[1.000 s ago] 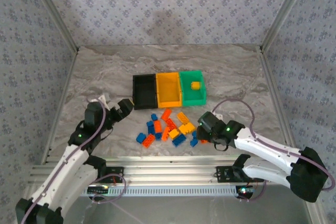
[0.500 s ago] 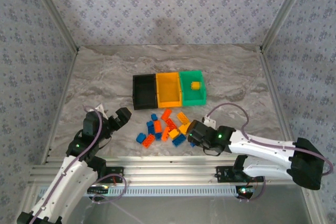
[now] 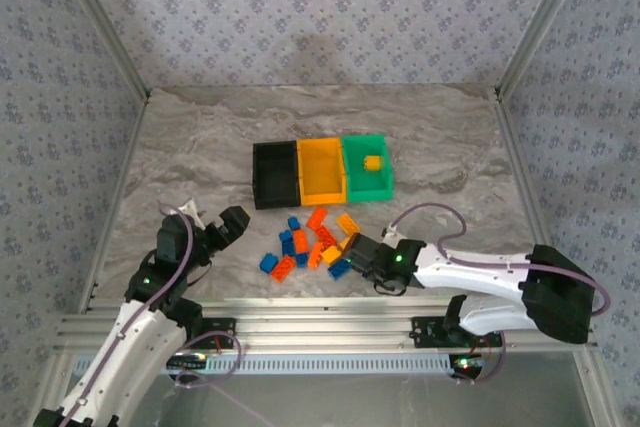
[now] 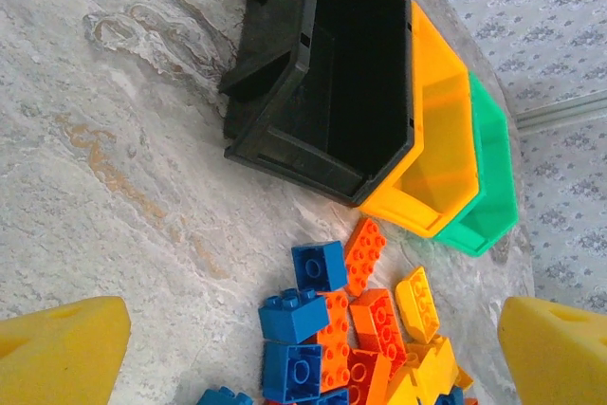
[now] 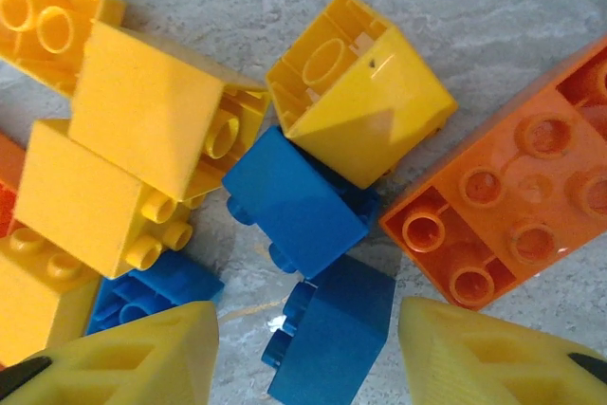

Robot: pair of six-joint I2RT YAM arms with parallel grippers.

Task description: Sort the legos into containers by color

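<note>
The legos (image 3: 310, 245) lie in a loose pile of orange, blue and yellow bricks in front of the containers, which are a black bin (image 3: 274, 175), a yellow-orange bin (image 3: 322, 171) and a green bin (image 3: 367, 183) joined in a row. One yellow brick (image 3: 372, 162) sits in the green bin. My right gripper (image 3: 358, 252) is low at the pile's right side. Its jaws (image 5: 308, 358) are open astride a blue brick (image 5: 332, 339), the right finger (image 5: 493, 358) almost touching it and the left finger apart. My left gripper (image 3: 225, 222) hangs wide open left of the pile, holding nothing.
Next to the straddled blue brick lie a second blue brick (image 5: 294, 201), a tilted yellow brick (image 5: 365, 101) and an upside-down orange brick (image 5: 512, 196). Bare marble tabletop (image 3: 200, 147) stretches left of and behind the bins. Patterned walls close in the table.
My right gripper has moved left into the pile and narrowed its jaws around a blue brick. The left arm drew back a little toward its base, then held still.
</note>
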